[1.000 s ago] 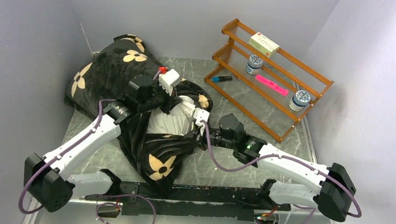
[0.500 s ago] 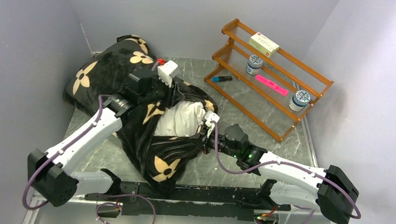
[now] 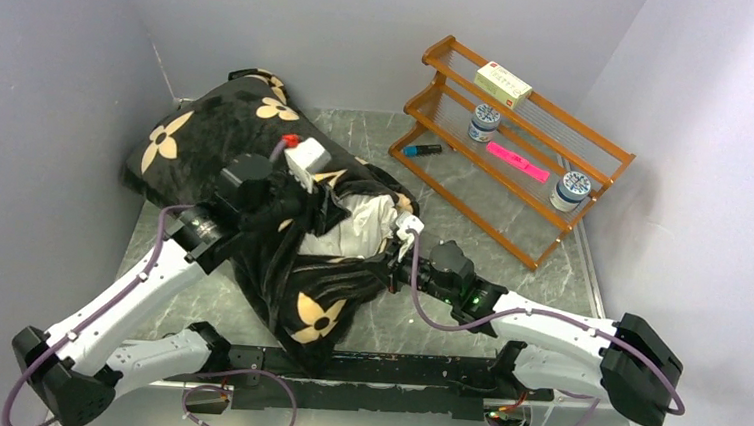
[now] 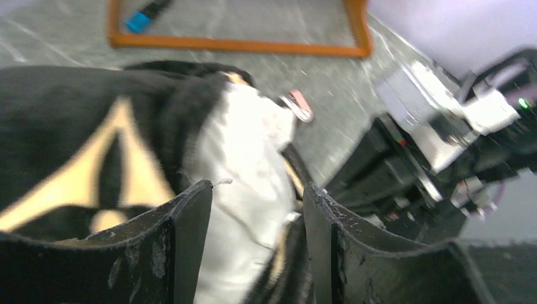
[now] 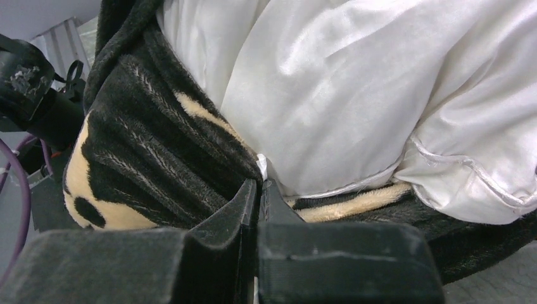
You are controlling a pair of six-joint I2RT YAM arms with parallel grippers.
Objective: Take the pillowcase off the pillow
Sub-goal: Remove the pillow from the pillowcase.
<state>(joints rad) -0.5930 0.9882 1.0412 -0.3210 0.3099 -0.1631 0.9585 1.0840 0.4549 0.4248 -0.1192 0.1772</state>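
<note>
The pillowcase (image 3: 218,137) lies on the table (image 3: 445,328) from 10 o'clock through the centre, with its mouth toward 3 o'clock. The pillow (image 3: 357,222) sits inside and bulges out there. At 2 o'clock stands a rack (image 3: 473,215) with a box (image 3: 503,85) on top. A marker (image 3: 422,150) lies on the table at the rack's 9 o'clock end.

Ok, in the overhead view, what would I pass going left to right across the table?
pillowcase (its still-stuffed bulk) → left gripper → exposed white pillow → right gripper, pinching the pillowcase's edge → wooden rack with its jars and box.
</note>
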